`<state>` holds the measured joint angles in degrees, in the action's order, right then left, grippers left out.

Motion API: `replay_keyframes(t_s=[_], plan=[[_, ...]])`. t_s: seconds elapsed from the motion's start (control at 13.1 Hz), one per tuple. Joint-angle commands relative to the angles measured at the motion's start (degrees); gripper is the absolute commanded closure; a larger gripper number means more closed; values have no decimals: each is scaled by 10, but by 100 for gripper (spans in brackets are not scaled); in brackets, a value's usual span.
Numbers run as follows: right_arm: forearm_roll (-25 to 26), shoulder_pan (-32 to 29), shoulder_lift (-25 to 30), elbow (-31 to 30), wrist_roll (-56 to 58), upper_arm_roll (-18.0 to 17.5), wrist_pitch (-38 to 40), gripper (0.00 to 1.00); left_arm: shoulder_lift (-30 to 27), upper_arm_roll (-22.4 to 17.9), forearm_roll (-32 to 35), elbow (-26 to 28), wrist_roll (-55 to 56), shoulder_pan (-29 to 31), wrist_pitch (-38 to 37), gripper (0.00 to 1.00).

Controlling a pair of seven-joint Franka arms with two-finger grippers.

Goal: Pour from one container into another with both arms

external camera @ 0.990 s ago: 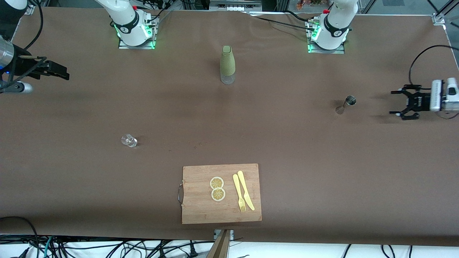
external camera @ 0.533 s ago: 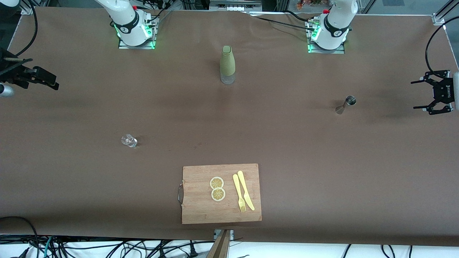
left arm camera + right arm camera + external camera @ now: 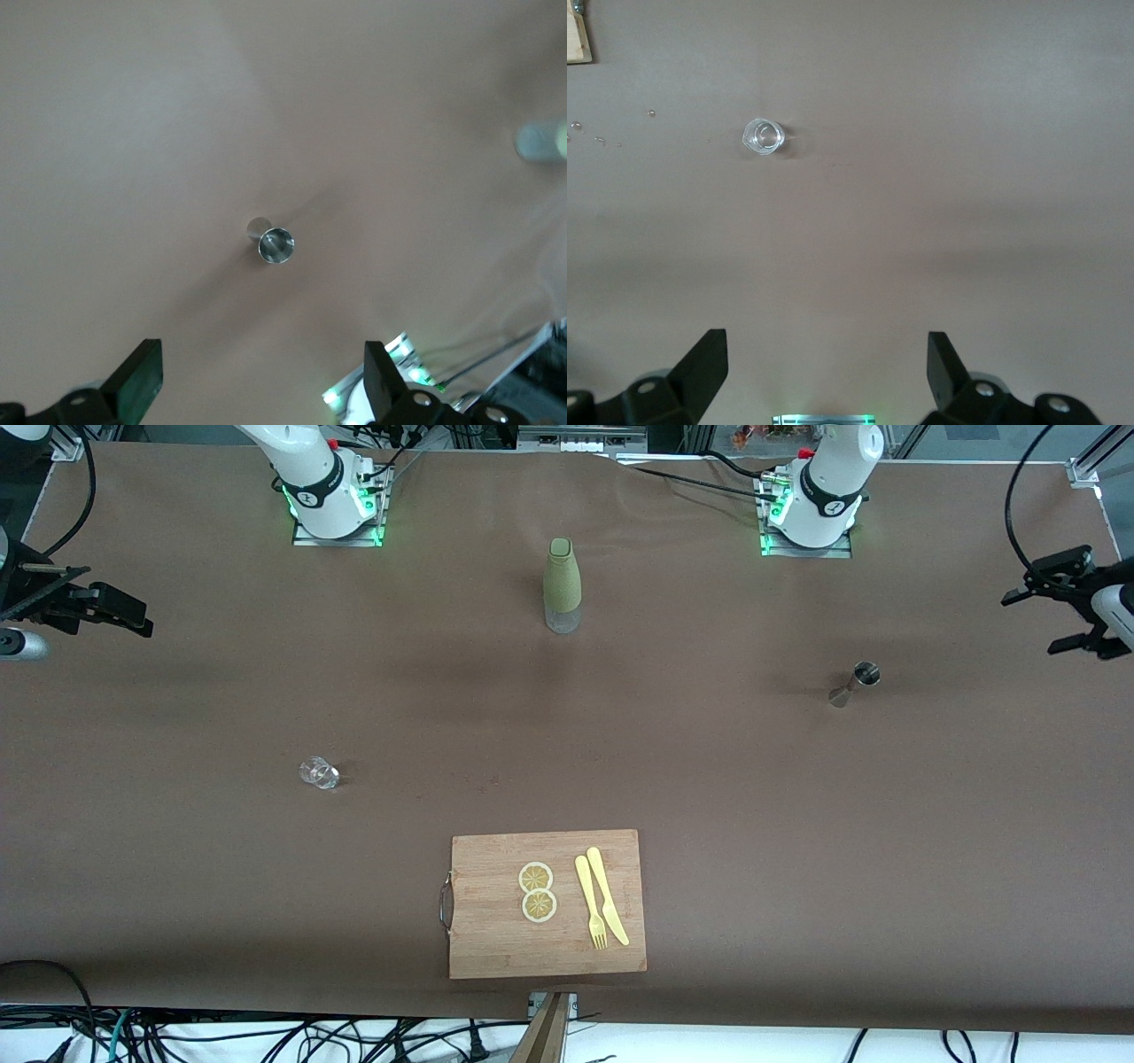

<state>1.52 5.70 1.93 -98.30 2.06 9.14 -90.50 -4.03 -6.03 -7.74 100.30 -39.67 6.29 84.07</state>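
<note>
A green bottle (image 3: 563,584) with a clear base stands upright between the two arm bases. A small metal jigger (image 3: 855,684) stands toward the left arm's end of the table; in the left wrist view the jigger (image 3: 275,244) shows from above. A small clear glass (image 3: 319,772) sits toward the right arm's end, and the right wrist view shows this glass (image 3: 764,136) too. My left gripper (image 3: 1029,625) hangs open and empty over the table's end, well away from the jigger. My right gripper (image 3: 142,618) hangs open and empty over the other end, apart from the glass.
A wooden cutting board (image 3: 496,948) lies near the front edge. It carries two lemon slices (image 3: 537,891), a yellow fork (image 3: 590,903) and a yellow knife (image 3: 608,895). Cables trail by both arm bases and along the table's front edge.
The left gripper has drawn back from the jigger toward the table's end and tilted. The right gripper has pulled back a little toward its end. Nothing on the table moved.
</note>
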Motion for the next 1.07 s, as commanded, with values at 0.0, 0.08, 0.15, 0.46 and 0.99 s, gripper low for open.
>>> replay_keyframes(t_s=[0.0, 0.08, 0.15, 0.46, 0.99], plan=[[7, 5, -4, 14, -9, -5, 11, 0, -50, -2, 43, 30, 189, -50, 6, 0], [9, 5, -5, 15, -8, -5, 9, 0, -52, 3, 47, 29, 239, -57, 6, 0], [7, 3, -5, 15, -8, -3, 9, 0, -55, 20, 70, 26, 293, -58, 9, 0], [9, 0, -6, 15, -8, -3, 7, 0, -53, 43, 104, 24, 377, -61, 65, 0], [2, -4, -11, 15, -8, -1, 5, 0, -50, 40, 99, 25, 380, -59, 90, 0]])
